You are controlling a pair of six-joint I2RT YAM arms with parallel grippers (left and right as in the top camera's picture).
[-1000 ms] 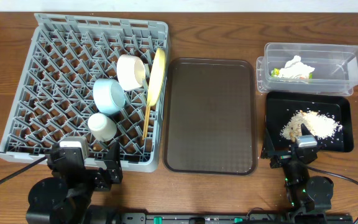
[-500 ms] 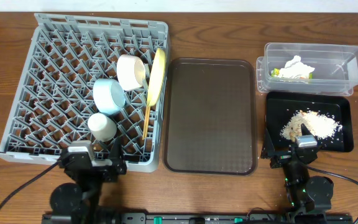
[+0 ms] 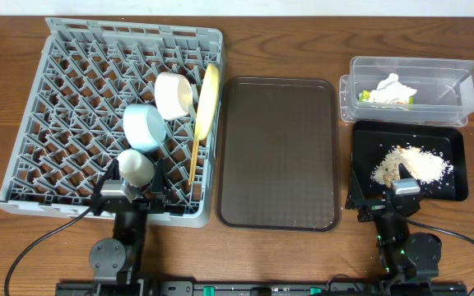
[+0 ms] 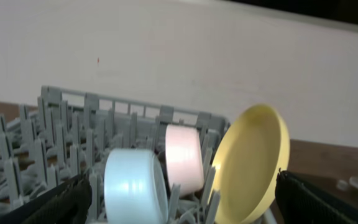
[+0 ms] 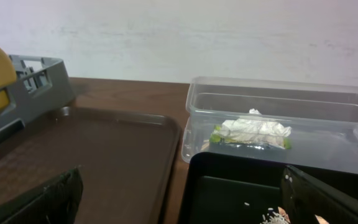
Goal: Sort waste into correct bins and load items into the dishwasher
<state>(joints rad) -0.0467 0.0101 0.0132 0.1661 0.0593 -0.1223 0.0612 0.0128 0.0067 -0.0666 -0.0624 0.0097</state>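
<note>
The grey dishwasher rack holds the yellow-green plate on edge, the white bowl with pinkish outside, the light blue bowl, the small white cup and the chopsticks. My left gripper stands open at the rack's front wall, just in front of the cup. In its wrist view the blue bowl, pink bowl and plate stand ahead. The paper wrapper lies in the clear tub. Crumbs lie in the black tray. My right gripper is open at that tray's near edge.
The brown serving tray lies between the rack and the two bins, with nothing on it. In the right wrist view the wrapper shows through the tub's wall, and the rack's corner sits at the left.
My left arm has swung forward at the rack's front wall by the cup. The right arm has not moved.
</note>
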